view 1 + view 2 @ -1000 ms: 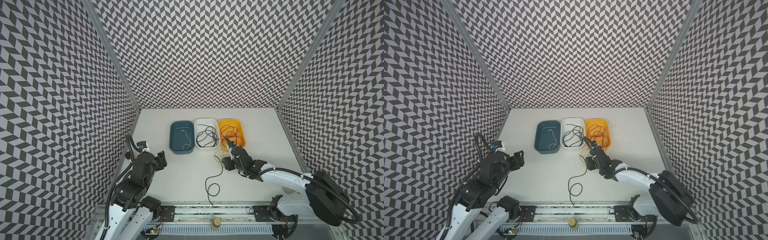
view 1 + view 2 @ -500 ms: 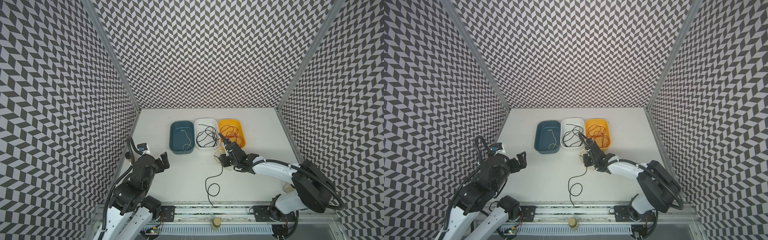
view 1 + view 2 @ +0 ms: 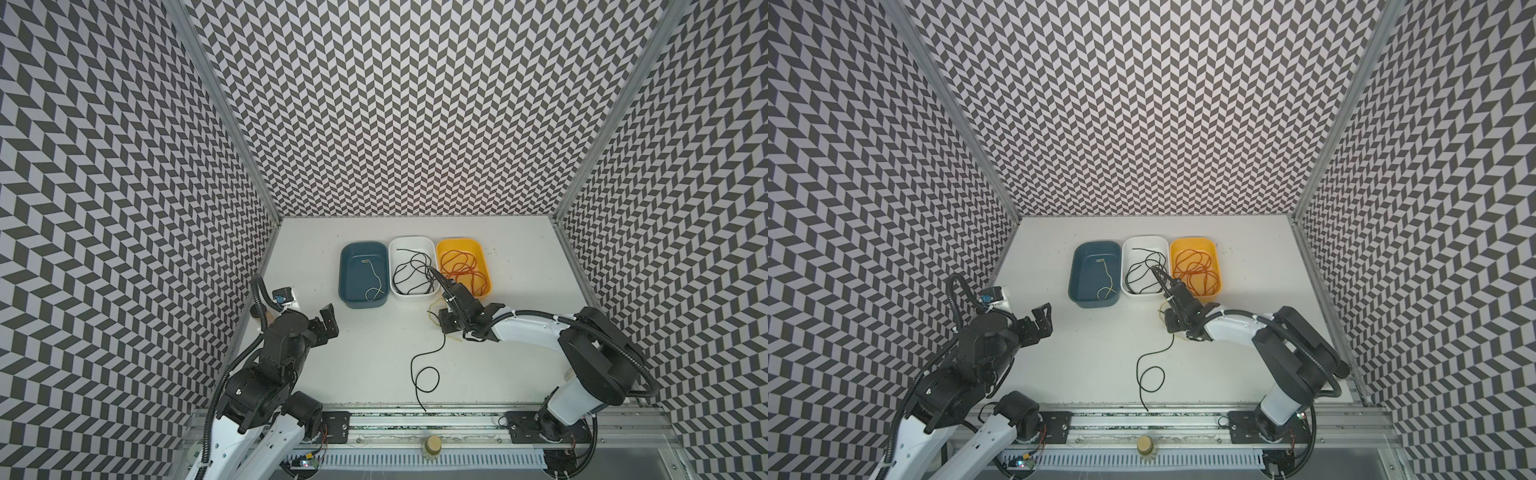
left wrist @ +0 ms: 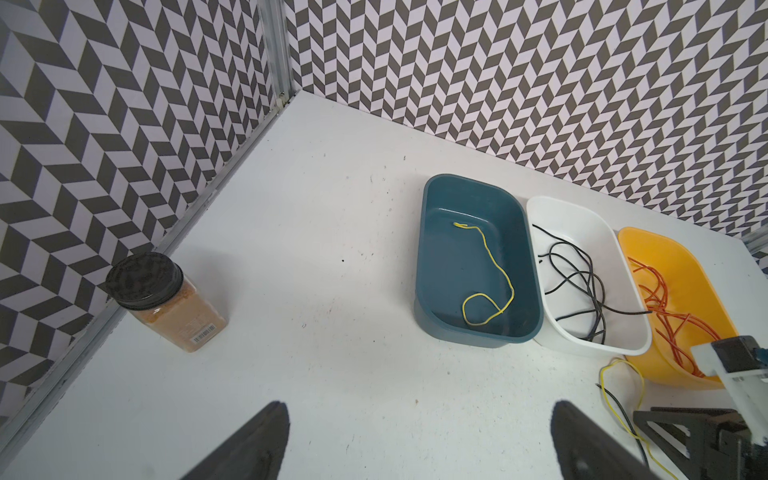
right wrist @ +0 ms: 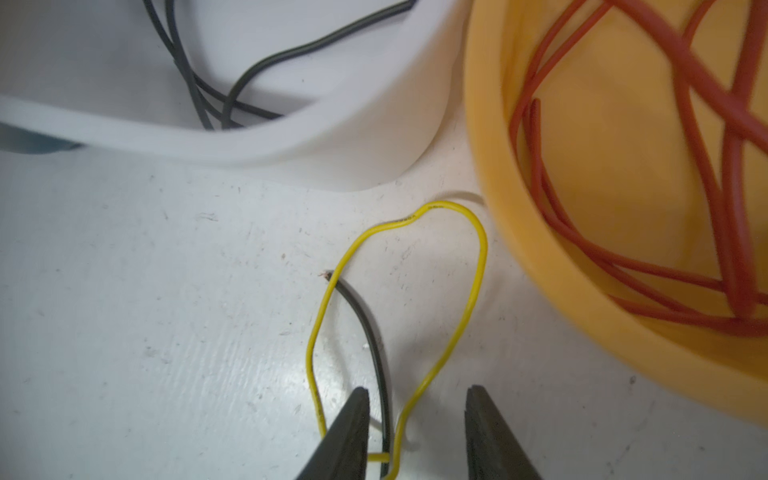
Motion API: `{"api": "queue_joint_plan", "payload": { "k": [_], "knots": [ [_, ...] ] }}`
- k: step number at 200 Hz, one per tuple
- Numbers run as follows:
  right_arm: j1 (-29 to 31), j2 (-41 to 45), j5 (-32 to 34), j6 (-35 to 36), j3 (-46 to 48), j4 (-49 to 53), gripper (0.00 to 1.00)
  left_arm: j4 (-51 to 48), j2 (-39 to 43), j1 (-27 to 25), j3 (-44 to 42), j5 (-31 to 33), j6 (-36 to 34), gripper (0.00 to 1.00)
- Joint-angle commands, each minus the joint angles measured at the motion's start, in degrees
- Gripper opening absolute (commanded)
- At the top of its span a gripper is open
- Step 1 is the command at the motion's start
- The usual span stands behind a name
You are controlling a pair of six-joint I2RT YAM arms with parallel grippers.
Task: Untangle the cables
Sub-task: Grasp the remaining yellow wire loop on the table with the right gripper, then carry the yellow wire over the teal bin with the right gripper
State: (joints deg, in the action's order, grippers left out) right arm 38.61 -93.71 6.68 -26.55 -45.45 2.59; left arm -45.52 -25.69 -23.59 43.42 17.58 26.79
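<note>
Closing cleanly probably means trapping one strand: the right gripper (image 5: 415, 390), jaws narrowly apart, straddles both the yellow wire (image 5: 440, 204) and the black wire (image 5: 365, 328), crossed just outside the white tray (image 5: 249, 141); the left gripper (image 4: 417, 405) gapes wide, empty, well off that tray

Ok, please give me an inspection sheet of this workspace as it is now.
Surface: white table, scuffed and speckled.
Job's things: one yellow cable in the blue tray; black cables in the white tray; orange-red cables in the orange tray; a loose yellow cable and a loose black cable cross on the table near them.
Clutter: jar of orange-brown granules, black lid, beside a wall.
Grippers: left gripper open, empty; right gripper low, fingers apart around the loose black cable and one yellow strand.
Cables: black ribbed hoses along both arms.
Surroundings: chevron-patterned walls; metal rail in front.
</note>
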Motion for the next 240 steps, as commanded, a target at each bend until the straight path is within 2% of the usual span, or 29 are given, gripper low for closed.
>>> {"api": "queue_joint_plan", "payload": {
  "k": [1, 87, 135, 183, 240],
  "knots": [
    [-0.29, -0.93, 1.90, 0.34, -1.22, -1.77, 0.34, -0.91, -0.32, -0.41, -0.52, 1.05, 0.81, 1.00],
    [-0.73, -5.28, 3.78, 0.93, -2.49, -4.38, 0.28, -0.55, -0.94, -0.53, -0.58, 0.35, 0.65, 1.00],
    [-0.99, -6.59, 3.56, 1.24, -3.17, -5.07, 0.10, -0.55, -0.94, -0.49, -0.59, 0.08, 0.59, 1.00],
    [-0.99, -0.24, 3.09, 0.89, 0.78, -7.52, 0.02, -0.20, -2.90, -0.49, -0.63, -0.31, 0.53, 1.00],
    [-0.90, 10.86, 1.53, 0.76, 3.57, -4.97, 0.00, -0.19, -2.89, -0.49, -0.70, -0.53, 0.55, 1.00]
  ]
}}
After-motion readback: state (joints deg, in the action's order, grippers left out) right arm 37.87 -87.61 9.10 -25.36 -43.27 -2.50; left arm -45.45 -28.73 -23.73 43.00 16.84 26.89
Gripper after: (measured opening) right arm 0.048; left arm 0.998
